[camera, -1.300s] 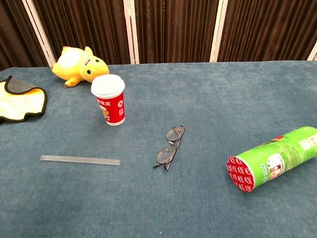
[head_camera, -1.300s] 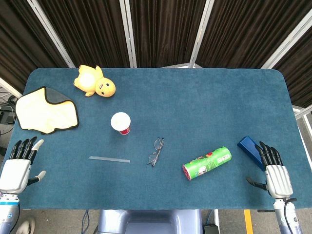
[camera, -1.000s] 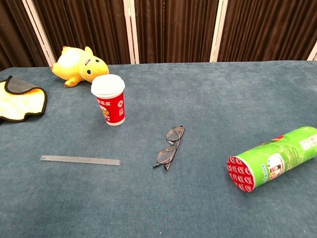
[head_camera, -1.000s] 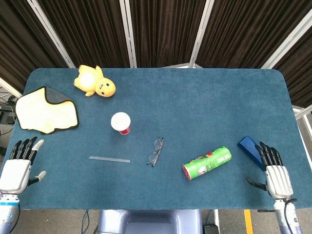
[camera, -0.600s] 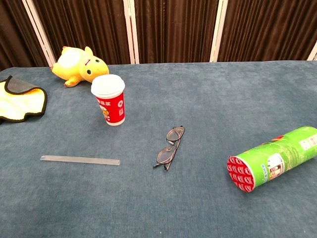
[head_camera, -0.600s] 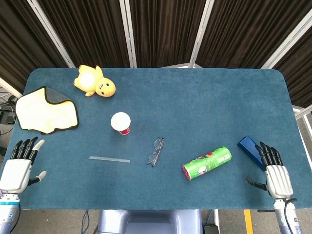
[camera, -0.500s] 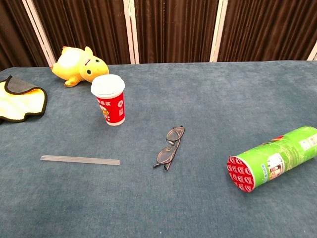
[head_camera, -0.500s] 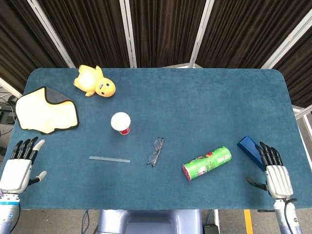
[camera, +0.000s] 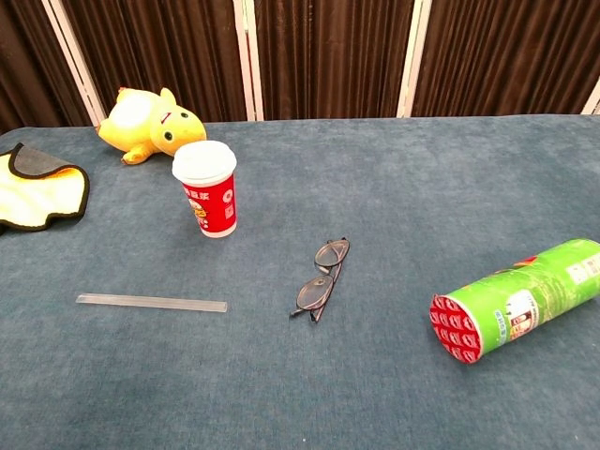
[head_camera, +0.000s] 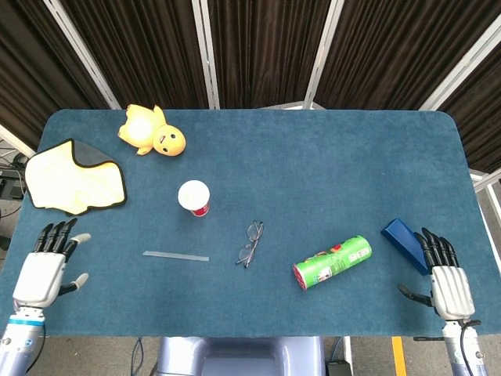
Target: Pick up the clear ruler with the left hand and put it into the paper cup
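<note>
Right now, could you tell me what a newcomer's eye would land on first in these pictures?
Probably the yellow plush duck at the far left of the blue table, and the red paper cup standing upright nearer the middle. On the right, the green tube can lies on its side. The clear ruler lies flat in front of the cup, easy to miss, and both open hands wait at the near corners.

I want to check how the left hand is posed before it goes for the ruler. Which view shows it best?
The head view: the left hand shows whole at the near-left edge of the blue table, fingers spread, holding nothing. The chest view does not show it at all.
</note>
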Robot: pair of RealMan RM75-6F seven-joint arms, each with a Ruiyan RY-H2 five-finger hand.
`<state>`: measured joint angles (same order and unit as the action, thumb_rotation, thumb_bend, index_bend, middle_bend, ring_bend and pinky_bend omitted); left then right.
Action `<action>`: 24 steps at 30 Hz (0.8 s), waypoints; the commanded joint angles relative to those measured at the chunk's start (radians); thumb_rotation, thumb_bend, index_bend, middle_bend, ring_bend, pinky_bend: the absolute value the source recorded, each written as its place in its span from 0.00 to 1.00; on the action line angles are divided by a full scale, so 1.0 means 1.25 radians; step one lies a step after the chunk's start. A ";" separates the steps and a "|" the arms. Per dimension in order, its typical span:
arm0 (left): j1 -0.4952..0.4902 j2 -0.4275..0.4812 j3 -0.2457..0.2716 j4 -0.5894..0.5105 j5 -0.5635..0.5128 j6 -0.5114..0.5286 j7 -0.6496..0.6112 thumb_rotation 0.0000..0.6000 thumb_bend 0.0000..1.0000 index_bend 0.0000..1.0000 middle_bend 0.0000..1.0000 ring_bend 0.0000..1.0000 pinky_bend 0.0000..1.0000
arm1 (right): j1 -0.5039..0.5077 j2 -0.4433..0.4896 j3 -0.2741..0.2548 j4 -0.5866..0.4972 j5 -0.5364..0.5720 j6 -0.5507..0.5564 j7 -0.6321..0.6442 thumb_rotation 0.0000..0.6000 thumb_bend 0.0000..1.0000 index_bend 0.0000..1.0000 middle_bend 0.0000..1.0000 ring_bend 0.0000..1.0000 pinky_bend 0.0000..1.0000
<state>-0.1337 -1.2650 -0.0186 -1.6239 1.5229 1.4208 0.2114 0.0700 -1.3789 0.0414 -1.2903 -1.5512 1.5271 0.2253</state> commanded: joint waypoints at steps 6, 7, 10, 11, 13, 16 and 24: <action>-0.066 -0.044 -0.031 -0.062 -0.062 -0.102 0.100 1.00 0.31 0.52 0.00 0.00 0.00 | 0.001 0.001 0.002 -0.002 0.005 -0.005 0.006 1.00 0.06 0.00 0.00 0.00 0.00; -0.075 -0.055 -0.038 -0.066 -0.080 -0.116 0.122 1.00 0.31 0.53 0.00 0.00 0.00 | 0.001 0.002 0.002 -0.002 0.006 -0.006 0.007 1.00 0.06 0.00 0.00 0.00 0.00; -0.103 -0.089 -0.056 -0.073 -0.127 -0.153 0.176 1.00 0.32 0.53 0.00 0.00 0.00 | 0.001 0.002 0.003 -0.003 0.008 -0.008 0.010 1.00 0.06 0.00 0.00 0.00 0.00; -0.113 -0.101 -0.062 -0.075 -0.143 -0.163 0.193 1.00 0.32 0.53 0.00 0.00 0.00 | 0.001 0.003 0.004 -0.003 0.009 -0.008 0.011 1.00 0.06 0.00 0.00 0.00 0.00; -0.133 -0.129 -0.073 -0.078 -0.170 -0.183 0.223 1.00 0.32 0.53 0.00 0.00 0.00 | 0.001 0.004 0.004 -0.003 0.011 -0.011 0.015 1.00 0.06 0.00 0.00 0.00 0.00; -0.158 -0.173 -0.083 -0.075 -0.210 -0.200 0.272 1.00 0.31 0.53 0.00 0.00 0.00 | 0.002 0.005 0.006 -0.003 0.015 -0.014 0.020 1.00 0.06 0.00 0.00 0.00 0.00; -0.194 -0.248 -0.089 -0.064 -0.281 -0.207 0.344 1.00 0.31 0.52 0.00 0.00 0.00 | 0.001 0.010 0.007 -0.007 0.018 -0.017 0.031 1.00 0.06 0.00 0.00 0.00 0.00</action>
<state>-0.3656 -1.5613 -0.1276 -1.7080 1.1864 1.1645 0.6266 0.0715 -1.3665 0.0506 -1.2987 -1.5291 1.5059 0.2634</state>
